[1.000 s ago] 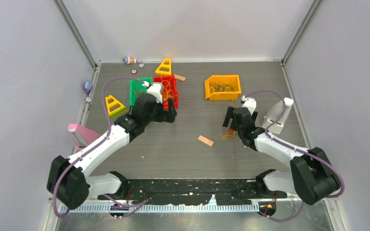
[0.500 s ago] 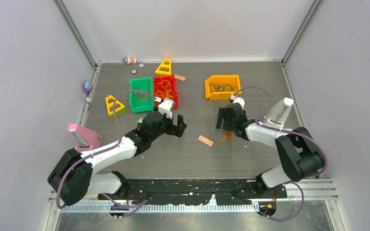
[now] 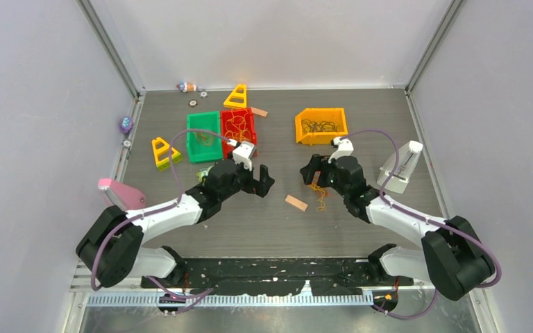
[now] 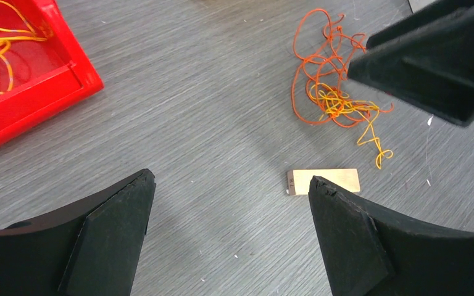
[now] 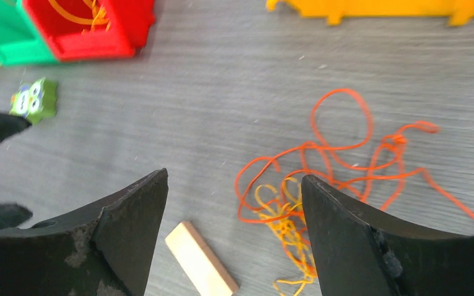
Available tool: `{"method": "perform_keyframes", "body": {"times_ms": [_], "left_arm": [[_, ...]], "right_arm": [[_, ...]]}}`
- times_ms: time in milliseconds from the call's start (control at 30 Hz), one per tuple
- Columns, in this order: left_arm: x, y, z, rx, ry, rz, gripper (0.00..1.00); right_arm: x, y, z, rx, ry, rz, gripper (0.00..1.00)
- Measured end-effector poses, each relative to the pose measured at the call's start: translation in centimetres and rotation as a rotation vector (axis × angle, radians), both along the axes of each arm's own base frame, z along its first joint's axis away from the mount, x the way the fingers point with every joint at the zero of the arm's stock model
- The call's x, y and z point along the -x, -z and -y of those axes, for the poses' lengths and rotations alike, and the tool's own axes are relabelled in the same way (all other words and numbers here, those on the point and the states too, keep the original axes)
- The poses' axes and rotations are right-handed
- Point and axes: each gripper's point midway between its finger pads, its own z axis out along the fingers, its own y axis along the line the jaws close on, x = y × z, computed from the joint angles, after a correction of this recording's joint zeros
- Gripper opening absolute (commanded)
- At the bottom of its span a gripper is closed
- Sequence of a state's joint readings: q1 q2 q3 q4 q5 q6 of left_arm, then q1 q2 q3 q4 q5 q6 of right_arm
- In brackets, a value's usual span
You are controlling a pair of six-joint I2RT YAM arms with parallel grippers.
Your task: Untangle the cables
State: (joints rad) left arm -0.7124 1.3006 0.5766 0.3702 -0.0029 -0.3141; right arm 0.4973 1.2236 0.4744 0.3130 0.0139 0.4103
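Overhead alone shows dark cables (image 3: 321, 126) in the orange bin (image 3: 319, 141); left tool (image 4: 231, 185) and right tool (image 5: 234, 182) gape empty.

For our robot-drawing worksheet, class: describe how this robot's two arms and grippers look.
The left arm and right arm have white link shells and black joint housings. A thin lilac hose loops along each. The left gripper and right gripper are matte black, each with two broad, wedge-shaped fingers. No markings show.
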Motion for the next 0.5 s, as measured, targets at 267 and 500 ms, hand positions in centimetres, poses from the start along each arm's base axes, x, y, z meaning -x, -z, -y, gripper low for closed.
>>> {"method": "perform_keyframes", "body": {"times_ms": [267, 500], "left_arm": [[-0.3, 0.4, 2.6, -0.025, 0.068, -0.04, 0.94], [-0.6, 1.7, 4.6, -0.067, 0.119, -0.113, 0.9]], "right_arm": [[-0.9, 0.8, 4.4, 0.109, 0.231, -0.008, 0.81], [-0.8, 1.3, 5.5, 0.137, 0.282, -0.022, 0.73]]}}
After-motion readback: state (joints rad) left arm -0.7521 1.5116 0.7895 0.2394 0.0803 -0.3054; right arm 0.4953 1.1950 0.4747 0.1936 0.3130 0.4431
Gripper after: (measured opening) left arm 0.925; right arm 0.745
